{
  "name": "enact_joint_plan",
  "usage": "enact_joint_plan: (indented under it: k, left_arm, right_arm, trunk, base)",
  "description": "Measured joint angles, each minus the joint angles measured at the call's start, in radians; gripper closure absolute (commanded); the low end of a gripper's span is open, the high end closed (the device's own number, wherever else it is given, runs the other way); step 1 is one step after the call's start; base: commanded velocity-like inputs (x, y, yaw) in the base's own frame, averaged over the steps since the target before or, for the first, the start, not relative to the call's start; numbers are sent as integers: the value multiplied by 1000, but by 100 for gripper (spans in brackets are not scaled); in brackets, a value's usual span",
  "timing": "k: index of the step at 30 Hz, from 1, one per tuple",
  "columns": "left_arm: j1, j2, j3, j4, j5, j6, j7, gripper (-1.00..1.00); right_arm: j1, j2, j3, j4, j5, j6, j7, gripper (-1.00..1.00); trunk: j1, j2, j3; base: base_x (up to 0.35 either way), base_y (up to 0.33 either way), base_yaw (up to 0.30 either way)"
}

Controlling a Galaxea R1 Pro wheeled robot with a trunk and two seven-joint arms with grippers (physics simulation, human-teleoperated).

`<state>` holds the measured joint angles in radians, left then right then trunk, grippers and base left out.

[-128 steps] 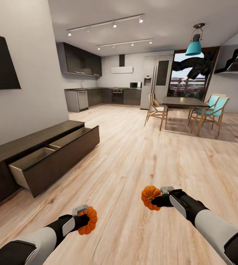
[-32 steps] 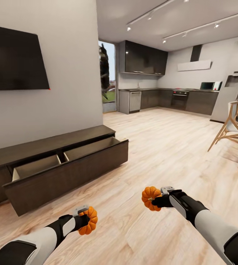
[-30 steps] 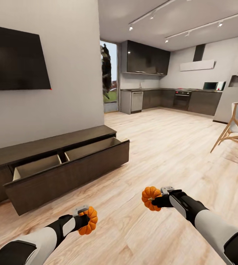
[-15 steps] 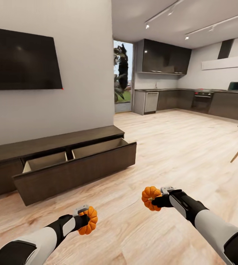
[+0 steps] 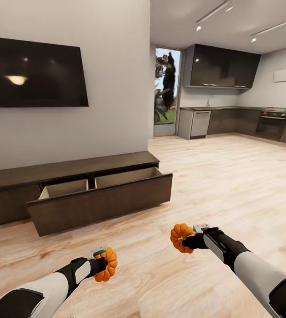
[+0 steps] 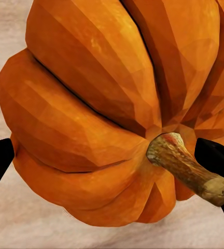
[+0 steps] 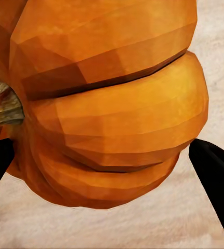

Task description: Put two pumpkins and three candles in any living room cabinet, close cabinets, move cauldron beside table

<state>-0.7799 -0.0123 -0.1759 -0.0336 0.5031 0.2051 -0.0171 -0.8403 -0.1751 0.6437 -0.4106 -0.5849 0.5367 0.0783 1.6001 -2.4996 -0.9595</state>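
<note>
Head view: the cabinet (image 5: 99,190), its drawer pulled open, is being swung toward centre as the camera is turned, while a pumpkin (image 5: 105,264) is being clamped in the left end effector (image 5: 102,262) and another pumpkin (image 5: 181,237) in the right end effector (image 5: 188,240), suggesting stowing is being approached.

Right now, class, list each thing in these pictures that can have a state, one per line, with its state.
Left hand: shut on a pumpkin, held above the floor.
Right hand: shut on the other pumpkin, also off the floor.
Cabinet: open, its long drawer pulled out.
Drawer compartments: both look empty, though their floors are partly hidden.
Wall screen: dark, off.
</note>
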Motion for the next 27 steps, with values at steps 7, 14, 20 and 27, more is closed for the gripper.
enact_joint_plan:
  k: [7, 14, 20, 27]
  left_arm:
    - [0, 0, 0, 0, 0, 0, 0, 100]
    - [0, 0, 0, 0, 0, 0, 0, 100]
    - [0, 0, 0, 0, 0, 0, 0, 100]
    - [0, 0, 0, 0, 0, 0, 0, 100]
  right_arm:
    - [0, 0, 1, 0, 0, 0, 0, 100]
    - [0, 0, 1, 0, 0, 0, 0, 100]
    - [0, 0, 1, 0, 0, 0, 0, 100]
    - [0, 0, 2, 0, 0, 0, 0, 100]
  trunk:
    - [0, 0, 0]
    - [0, 0, 0]
    - [0, 0, 0]
    - [0, 0, 0]
  base:
    - [29, -338, 282]
    - [0, -340, 282]
    - [0, -341, 282]
    - [89, -329, 282]
